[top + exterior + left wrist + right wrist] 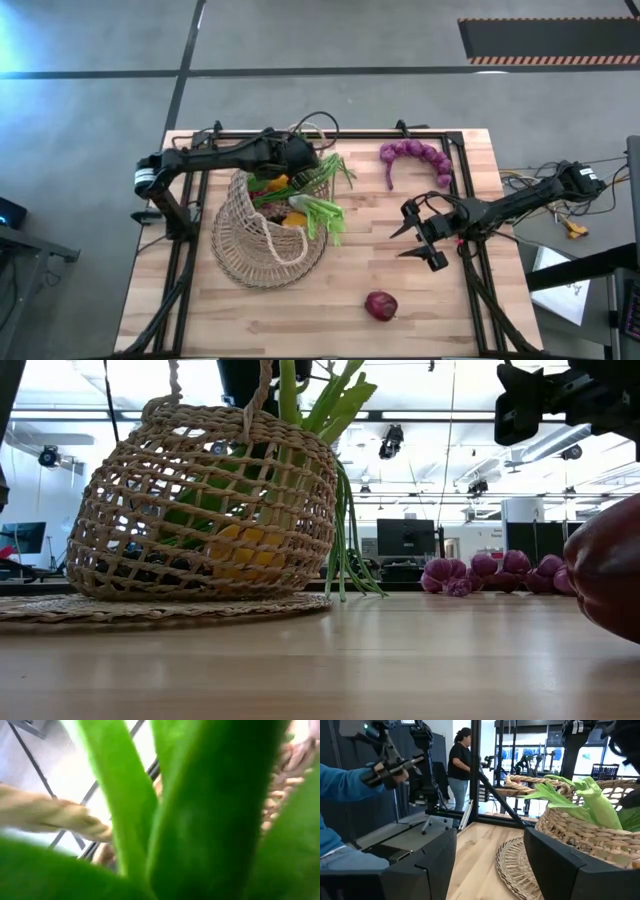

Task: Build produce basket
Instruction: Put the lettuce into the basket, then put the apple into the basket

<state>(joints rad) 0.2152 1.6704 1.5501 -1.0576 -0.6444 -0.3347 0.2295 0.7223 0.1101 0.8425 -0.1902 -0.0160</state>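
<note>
Basket [262, 240], reached over at 12 o'clock by left gripper [297, 152] (grip state untellable), could tip, perhaps spilling leek [318, 212]; right gripper [418, 243] spread.

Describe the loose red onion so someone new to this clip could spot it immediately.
Start at the wooden table and find the basket standing upright on the left half. Move toward the near edge, right of the basket and in front of the right claw: the red onion sits there alone. Unlike the purple onion string at the far edge, it is one dark red round bulb.
</note>
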